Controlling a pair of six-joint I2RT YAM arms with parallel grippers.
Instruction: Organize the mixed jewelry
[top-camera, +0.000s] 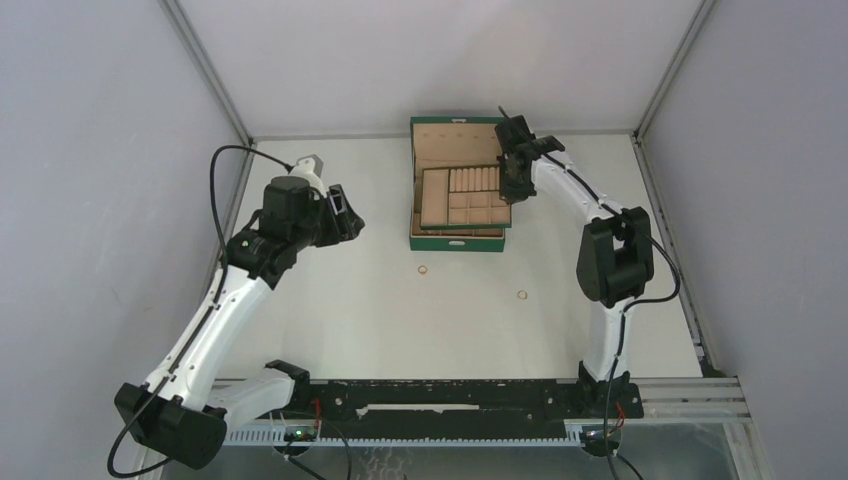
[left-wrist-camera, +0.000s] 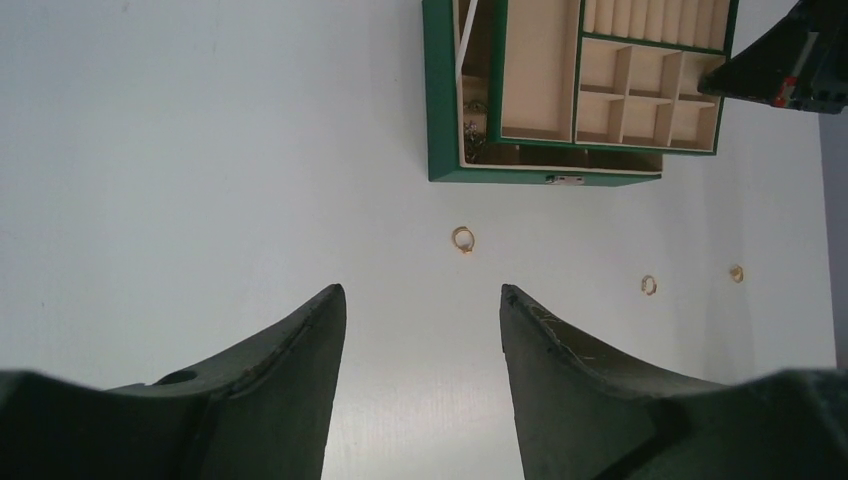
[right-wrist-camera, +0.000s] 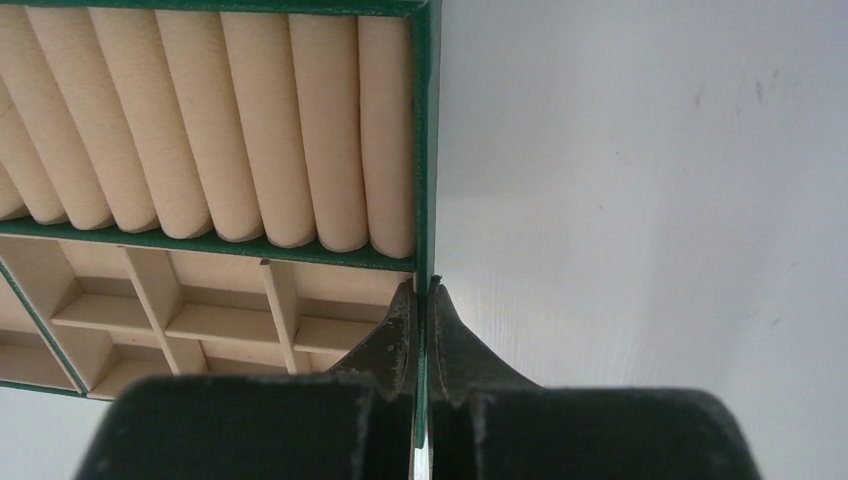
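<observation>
R claw (right-wrist-camera: 421, 290) is pinched shut on the thin green side wall of the tray (right-wrist-camera: 423, 120). The tray rests over the green box (top-camera: 455, 243), a bit off to the box's right side. The box sits at the middle of the far edge of the table (top-camera: 350, 330). L claw (left-wrist-camera: 422, 300) is partly open w/ nothing in it, up over the left part of the table.

One gold ring (left-wrist-camera: 462, 238) lies flat just in front of the box. A second ring (left-wrist-camera: 648, 285) lies well apart from it, more twd the right edge. Past that is a third gold bit (left-wrist-camera: 736, 273), too small to tell what it is. Down in the box beside the tray, smth may be the chain (left-wrist-camera: 472, 130); hard to tell.

The rings are prob. very light, hard and slippery. They lie flat, so a finger could flick them away. Best guess: come straight down, one fingertip each side of the loop, and pinch slow. The chain would be floppy & could snag, so grab the bunch, not one end.
</observation>
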